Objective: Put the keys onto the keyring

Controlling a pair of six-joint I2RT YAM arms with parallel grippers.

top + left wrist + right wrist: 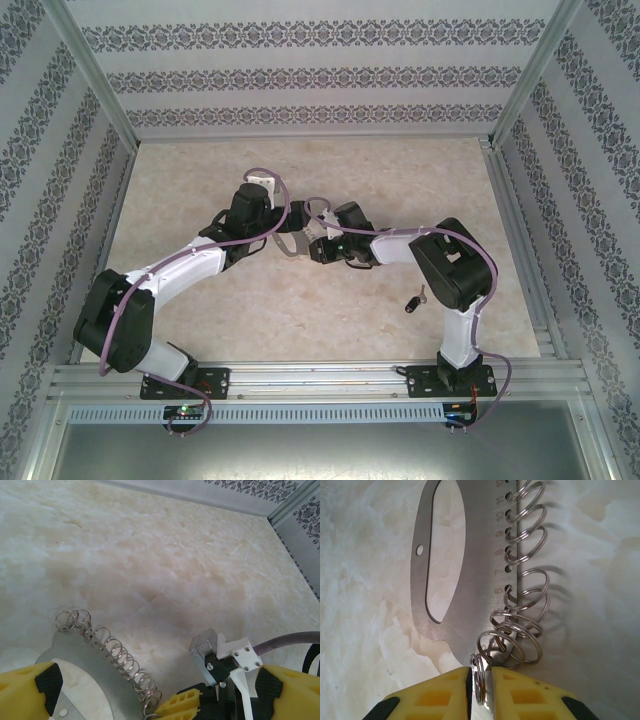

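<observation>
The keyring [470, 580] is a flat silvery plate with an oval cut-out and a row of several split rings along one numbered edge; it lies on the table [292, 246]. My right gripper [481, 680] is pinched down to a narrow slot around the end ring [480, 687], which stands edge-on between the yellow fingers. From the left wrist, the plate [95, 680] lies between the wide-apart fingers of my open left gripper [157, 690], touching neither, and the right gripper's fingers [185, 702] meet the ring row. The small black-headed key [414, 300] lies alone beside the right arm.
The marble-patterned tabletop [320, 170] is ringed by patterned walls and aluminium rails [320, 375]. Purple cables [270, 180] loop over both arms. The two grippers meet nose to nose at mid-table [300, 240].
</observation>
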